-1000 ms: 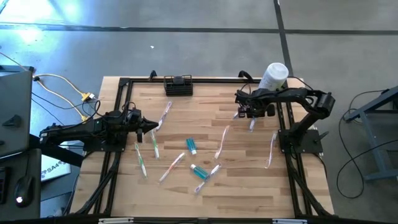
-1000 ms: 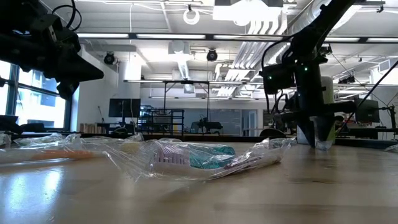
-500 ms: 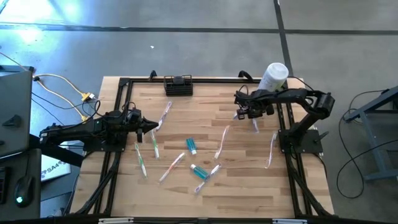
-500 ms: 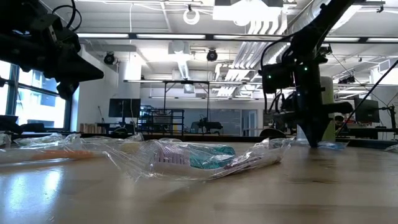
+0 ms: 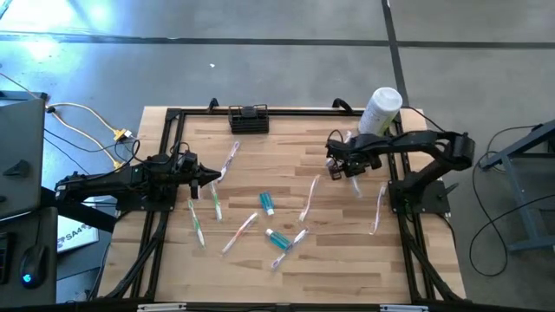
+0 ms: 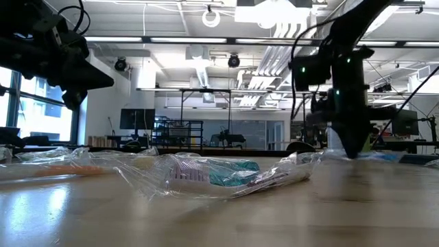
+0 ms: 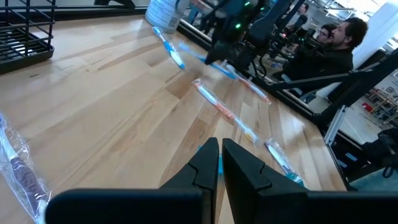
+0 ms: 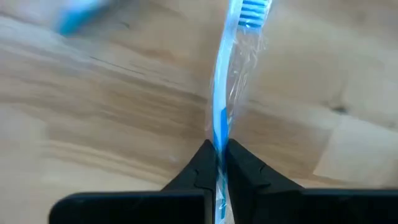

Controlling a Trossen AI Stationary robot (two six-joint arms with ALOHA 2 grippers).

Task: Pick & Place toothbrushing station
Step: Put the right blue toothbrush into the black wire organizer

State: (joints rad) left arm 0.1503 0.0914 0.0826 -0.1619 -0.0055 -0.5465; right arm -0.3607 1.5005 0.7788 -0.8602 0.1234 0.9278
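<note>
The toothbrushing station (image 5: 249,119), a small black rack, stands at the table's far edge, left of the middle, and shows in the left wrist view as well (image 7: 18,38). My right gripper (image 5: 343,166) hangs over the right half of the table, pointing down, shut on a blue toothbrush (image 8: 231,59) in a clear wrapper. That toothbrush (image 5: 356,184) trails toward the near edge below the gripper. My left gripper (image 5: 211,178) waits at the left side, shut and holding nothing (image 7: 219,151). My right gripper pinches the wrapped toothbrush's blue handle (image 8: 217,138) between its two fingers, coming from above with the fingers across the handle. The bristle head (image 8: 250,9) sticks out away from the fingers. Whether the free end still touches the wood, I cannot tell.
A tall white container (image 5: 381,107) stands at the far right corner, just behind my right arm. Several wrapped toothbrushes (image 5: 310,198) (image 5: 379,208) (image 5: 240,232) and two teal tubes (image 5: 267,204) (image 5: 277,239) lie scattered mid-table. A person (image 7: 329,43) sits beyond the table's right side.
My right gripper has shut on the blue toothbrush, then risen a little and shifted toward the near edge, rolling slightly. The toothbrush has gone along with it and now lies turned against where it lay on the wood.
</note>
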